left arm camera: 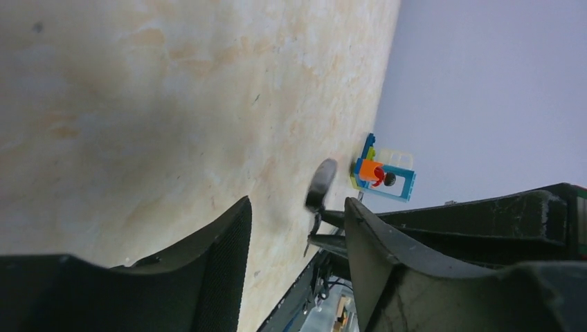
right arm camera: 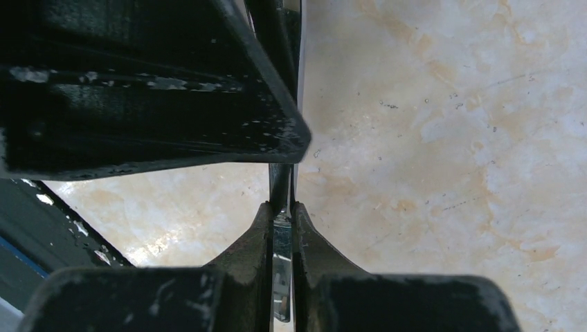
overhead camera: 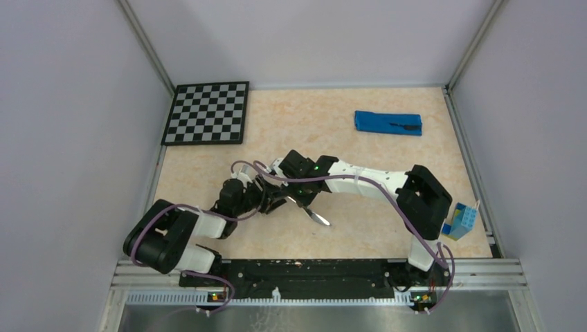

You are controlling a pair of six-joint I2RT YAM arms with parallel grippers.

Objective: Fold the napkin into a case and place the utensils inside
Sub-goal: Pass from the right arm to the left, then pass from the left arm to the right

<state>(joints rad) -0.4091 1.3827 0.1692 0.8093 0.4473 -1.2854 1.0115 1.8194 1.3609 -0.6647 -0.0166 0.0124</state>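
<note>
R hand (right arm camera: 280, 207) clamped on knife (overhead camera: 317, 216), L hand (left arm camera: 297, 204) apart — early R release drops it, case (overhead camera: 387, 123) far off at 1 o'clock

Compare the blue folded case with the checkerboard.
The case is plain bright blue; the checkerboard is black-and-white squares. The case is a narrow long strip, the checkerboard a broad, nearly square board. The case lies far right, the checkerboard far left. Both lie flat on the table.
</note>
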